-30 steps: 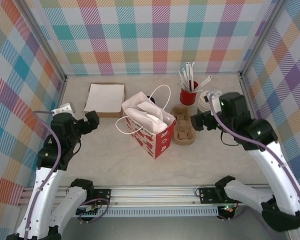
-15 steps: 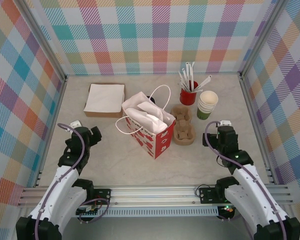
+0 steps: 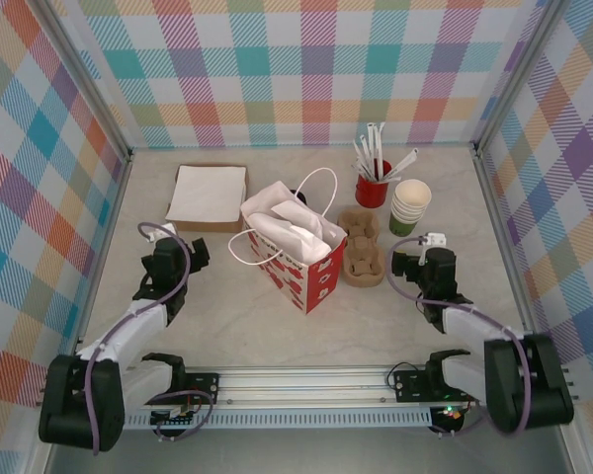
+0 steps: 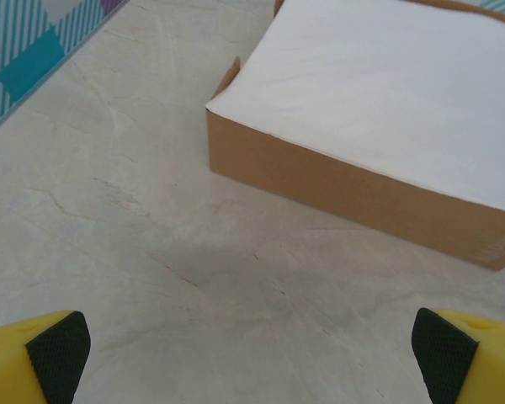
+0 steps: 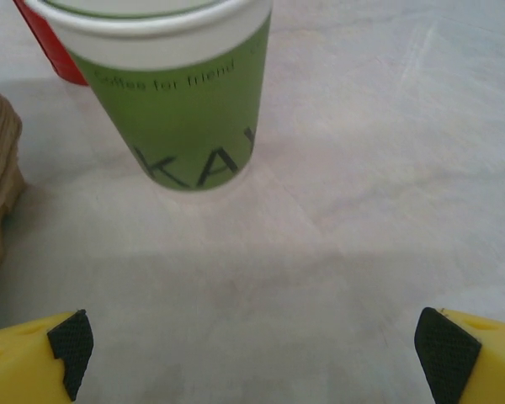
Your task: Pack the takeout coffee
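Both arms folded lower, yellow jaws apart above smooth, marble-veined tabletop.

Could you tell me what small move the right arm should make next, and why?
Probably move forward toward the paper cups to grasp one: the right gripper, fingers open and empty, faces the lidless cup stack.
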You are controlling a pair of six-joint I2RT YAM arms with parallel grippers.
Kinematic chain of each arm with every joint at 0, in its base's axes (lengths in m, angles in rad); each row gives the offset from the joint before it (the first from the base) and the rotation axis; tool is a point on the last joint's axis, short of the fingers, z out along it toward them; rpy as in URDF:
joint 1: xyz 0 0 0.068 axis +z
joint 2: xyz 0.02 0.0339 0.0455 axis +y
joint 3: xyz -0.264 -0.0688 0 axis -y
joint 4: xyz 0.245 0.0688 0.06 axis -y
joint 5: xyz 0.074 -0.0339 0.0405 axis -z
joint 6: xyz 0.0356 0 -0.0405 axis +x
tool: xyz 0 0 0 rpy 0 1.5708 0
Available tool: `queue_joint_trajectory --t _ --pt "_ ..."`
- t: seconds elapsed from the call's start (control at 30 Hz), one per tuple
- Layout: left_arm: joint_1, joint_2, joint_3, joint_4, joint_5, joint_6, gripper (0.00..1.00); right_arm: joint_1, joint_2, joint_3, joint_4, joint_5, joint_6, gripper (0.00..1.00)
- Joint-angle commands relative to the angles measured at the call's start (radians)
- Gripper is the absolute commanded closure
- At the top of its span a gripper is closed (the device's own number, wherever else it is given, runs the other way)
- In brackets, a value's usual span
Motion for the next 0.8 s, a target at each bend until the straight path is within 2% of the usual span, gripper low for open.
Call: queue_joint_trajectory --t 0.0,0.1,0.23,0.37,0.47,0.5,0.77 --pt "0.010 0.082 -0.022 0.228 0.041 0.084 0.00 -0.026 0.110 0.065 0.273 -0.109 -0.049 0.00" --pt "0.009 0.184 -0.014 0.352 0.086 0.144 0.00 -0.032 0.227 0.116 0.329 -0.147 -0.108 0.00" --pt "0.013 0.300 -0.009 0.503 0.167 0.211 0.00 -0.058 0.359 0.105 0.460 -0.192 -0.093 0.00" --pt "0.016 0.412 -0.017 0.625 0.230 0.215 0.00 -0.120 0.365 0.174 0.329 -0.258 -0.040 0.00" --pt "0.021 0.498 -0.014 0.706 0.293 0.241 0.00 -0.127 0.367 0.168 0.338 -0.268 -0.038 0.00" --pt "0.031 0.483 0.006 0.636 0.311 0.233 0.00 -0.124 0.367 0.170 0.342 -0.266 -0.040 0.00" --pt "0.065 0.496 0.036 0.597 0.318 0.194 0.00 -0.120 0.366 0.171 0.338 -0.254 -0.045 0.00"
